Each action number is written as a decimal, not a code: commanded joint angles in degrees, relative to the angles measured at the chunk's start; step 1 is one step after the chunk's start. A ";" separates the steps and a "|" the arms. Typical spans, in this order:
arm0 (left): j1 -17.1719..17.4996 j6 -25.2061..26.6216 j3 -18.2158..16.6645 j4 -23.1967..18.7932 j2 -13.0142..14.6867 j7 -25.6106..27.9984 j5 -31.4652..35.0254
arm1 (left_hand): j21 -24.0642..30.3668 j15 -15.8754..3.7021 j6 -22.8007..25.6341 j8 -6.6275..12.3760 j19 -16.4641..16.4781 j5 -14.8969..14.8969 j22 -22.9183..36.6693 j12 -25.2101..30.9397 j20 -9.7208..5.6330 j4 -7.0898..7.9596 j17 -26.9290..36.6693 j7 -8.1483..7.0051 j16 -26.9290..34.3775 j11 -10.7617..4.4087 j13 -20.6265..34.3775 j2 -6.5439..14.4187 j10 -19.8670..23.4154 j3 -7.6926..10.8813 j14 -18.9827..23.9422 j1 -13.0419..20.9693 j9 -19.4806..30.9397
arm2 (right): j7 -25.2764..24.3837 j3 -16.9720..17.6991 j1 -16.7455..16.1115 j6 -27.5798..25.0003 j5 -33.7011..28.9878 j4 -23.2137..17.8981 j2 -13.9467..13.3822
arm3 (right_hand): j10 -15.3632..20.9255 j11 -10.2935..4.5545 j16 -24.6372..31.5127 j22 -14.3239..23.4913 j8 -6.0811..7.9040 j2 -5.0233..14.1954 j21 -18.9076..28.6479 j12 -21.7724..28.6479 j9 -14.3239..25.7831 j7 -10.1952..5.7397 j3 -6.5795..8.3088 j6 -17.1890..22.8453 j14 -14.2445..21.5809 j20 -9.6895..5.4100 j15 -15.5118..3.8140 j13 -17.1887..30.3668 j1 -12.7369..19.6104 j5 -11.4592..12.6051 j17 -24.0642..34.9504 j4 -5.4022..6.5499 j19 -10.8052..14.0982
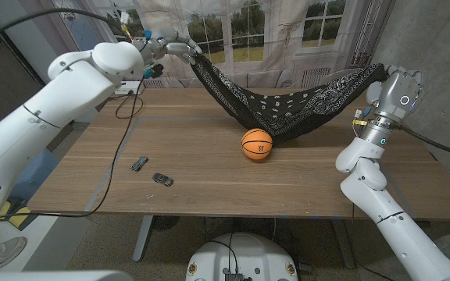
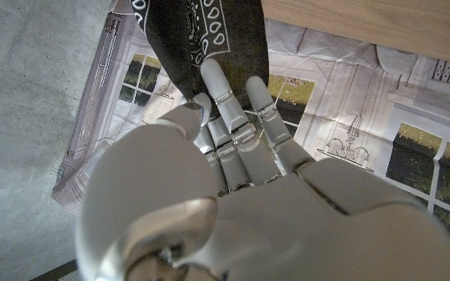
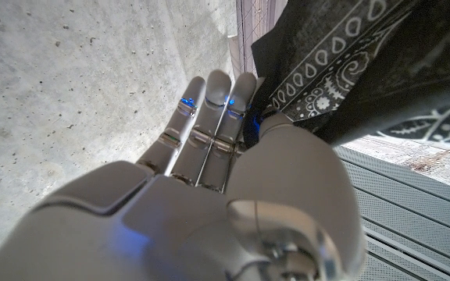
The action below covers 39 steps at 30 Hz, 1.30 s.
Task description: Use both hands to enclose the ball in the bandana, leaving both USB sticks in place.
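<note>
Left hand [image 1: 172, 47] and right hand [image 1: 387, 87] each pinch bandana [image 1: 287, 101] corner; cloth sags behind ball [image 1: 257, 144] on desk [image 1: 209, 125]. I'd lower it over ball slowly, clear of USB sticks [image 1: 150, 171].

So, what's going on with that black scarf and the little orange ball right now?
Left hand and right hand each hold an end of the black paisley bandana, sagging behind the orange basketball-style ball. Ball uncovered. Two small USB sticks lie apart, left of it.
</note>
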 commanded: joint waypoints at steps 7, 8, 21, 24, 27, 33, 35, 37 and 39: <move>5.08 3.11 -5.74 -6.11 9.05 -4.00 -8.76 | 0.74 -1.05 0.61 -0.28 0.10 -0.02 0.03 3.56 0.13 -0.16 0.22 0.07 0.31 -2.62 15.74 0.77 3.13 0.51 0.63 0.20 -0.26 | 6.80 -2.87 -8.46 -7.85 4.15 -12.82 -8.02 | 2.13 0.54 -0.18 -0.19 0.33 0.50 1.18 0.25 -0.96 0.03 3.86 3.32 1.79 0.47 -4.97 -0.47 1.79 -1.35 0.35 -3.45 -0.02; 5.47 3.25 -6.38 -6.63 9.67 -4.13 -9.37 | 0.78 -1.06 0.57 -0.33 0.19 -0.04 0.03 3.52 0.14 -0.17 0.25 0.06 0.35 -2.46 15.78 0.79 3.00 0.52 0.69 0.21 -0.30 | 7.46 -2.89 -8.94 -8.51 4.12 -13.58 -8.33 | 2.15 0.60 -0.21 -0.22 0.27 0.45 1.25 0.27 -1.08 0.02 3.93 3.34 1.84 0.50 -4.94 -0.46 1.73 -1.48 0.36 -3.51 -0.02; 15.01 4.07 -18.62 -12.09 18.21 -5.51 -18.69 | 0.99 -1.07 0.64 -0.60 0.23 -0.31 0.04 3.69 0.26 -0.27 0.68 0.43 0.81 -2.10 16.13 0.87 3.17 0.55 1.09 0.24 -0.62 | 22.65 1.17 -16.98 -17.32 9.06 -26.36 -13.29 | 2.27 1.06 0.02 -0.37 0.07 0.46 1.86 0.42 -1.55 0.53 4.50 3.50 2.18 0.88 -4.79 -0.45 1.21 -2.51 0.67 -3.94 -0.38; 16.77 5.78 -20.93 -13.54 19.92 -5.52 -20.37 | 1.03 -1.08 0.66 -0.64 0.22 -0.36 0.04 3.77 0.27 -0.28 0.79 0.48 0.92 -2.01 16.17 0.88 3.41 0.55 1.15 0.24 -0.67 | 25.39 2.02 -17.84 -20.18 10.03 -28.46 -13.90 | 2.14 1.37 0.18 -0.39 0.06 0.59 2.03 0.34 -1.45 0.63 4.63 3.34 2.08 0.91 -4.69 -0.55 1.06 -2.72 0.76 -4.03 -0.47; 17.30 6.93 -22.10 -13.92 21.53 -7.34 -22.55 | 1.11 -1.08 0.46 -0.79 0.31 -0.44 0.03 3.79 0.20 -0.31 0.87 0.19 1.02 -2.04 16.29 0.88 3.40 0.53 1.23 0.24 -0.71 | 28.90 2.37 -18.02 -24.47 11.06 -30.69 -14.91 | 1.57 1.58 0.31 -0.42 0.07 0.64 2.16 0.34 -1.32 0.67 4.69 3.16 1.79 0.99 -4.55 -0.25 0.88 -2.90 0.84 -4.10 -0.67; 5.24 14.06 -10.95 -15.08 24.67 -15.49 -23.80 | 1.16 -1.06 0.23 -1.16 0.04 -0.69 0.03 2.95 0.47 -0.38 0.00 0.63 0.22 -1.93 15.02 0.98 3.42 0.57 0.38 0.30 -0.97 | 39.46 0.51 -14.33 -39.02 15.23 -34.89 -20.36 | 0.18 1.43 -0.97 -0.46 -0.32 0.92 2.34 -0.04 -1.11 0.29 4.21 2.00 0.36 0.94 -4.81 -0.12 0.26 -3.39 -2.11 -4.29 -2.01; 2.85 15.46 -8.50 -15.28 24.50 -17.21 -23.26 | 1.17 -1.06 -0.17 -1.42 -0.05 -0.76 0.01 2.64 0.57 -0.29 -0.47 0.76 -0.08 -1.96 14.47 1.06 3.41 0.58 0.29 0.23 -1.06 | 40.60 0.13 -13.38 -41.32 17.00 -35.31 -21.47 | -0.52 1.52 -1.28 -0.45 -0.54 1.12 2.52 -0.23 -0.93 0.14 4.04 1.33 0.26 0.95 -4.83 -0.03 0.21 -3.51 -3.24 -4.49 -2.41; 1.69 16.09 -7.10 -15.34 24.36 -18.14 -22.95 | 1.18 -1.05 -0.12 -1.44 -0.02 -0.78 0.00 2.59 0.57 -0.27 -0.58 0.65 -0.10 -1.99 14.36 1.08 3.44 0.58 0.36 0.21 -1.09 | 41.01 -0.61 -12.22 -43.71 18.50 -35.60 -22.45 | -0.68 1.40 -0.83 -0.46 -0.70 1.30 2.67 -0.32 -0.99 0.19 3.89 1.20 0.37 0.95 -4.65 -0.08 0.16 -3.59 -3.20 -4.62 -2.80; 0.77 16.66 -5.90 -15.30 24.22 -19.00 -22.66 | 1.19 -1.05 -0.07 -1.52 -0.02 -0.83 -0.02 2.57 0.55 -0.27 -0.77 0.69 -0.16 -2.03 14.24 1.13 3.50 0.63 0.42 0.24 -1.17 | 41.45 -0.75 -11.45 -45.39 20.41 -36.01 -23.30 | -1.00 1.44 -1.23 -0.47 -0.69 1.44 2.82 -0.43 -0.69 0.09 3.70 0.98 -0.25 0.83 -4.74 -0.09 0.03 -3.66 -4.15 -4.69 -3.20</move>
